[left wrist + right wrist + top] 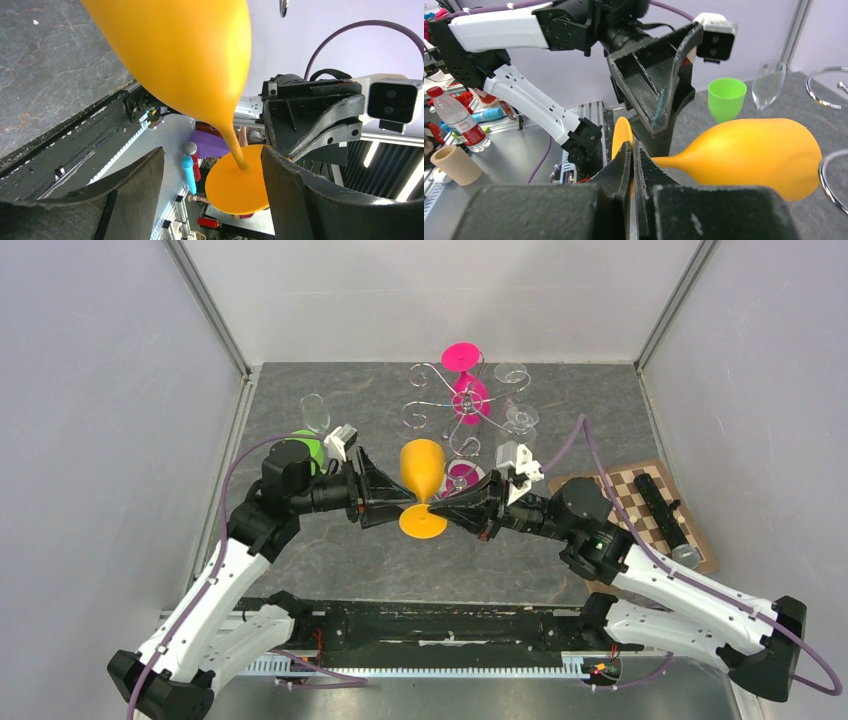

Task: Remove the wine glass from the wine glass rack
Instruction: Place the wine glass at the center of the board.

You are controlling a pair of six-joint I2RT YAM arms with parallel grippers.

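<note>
Right claw (631, 150) tight on wine glass (749, 150) foot; left claw (212, 155) wide

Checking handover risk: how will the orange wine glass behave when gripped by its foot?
The orange wine glass looks top-heavy, a wide bowl on a thin stem, so it may pivot in the right tool pinching its foot. Its glossy surface probably slips easily. Laid down, it would likely roll.
</note>
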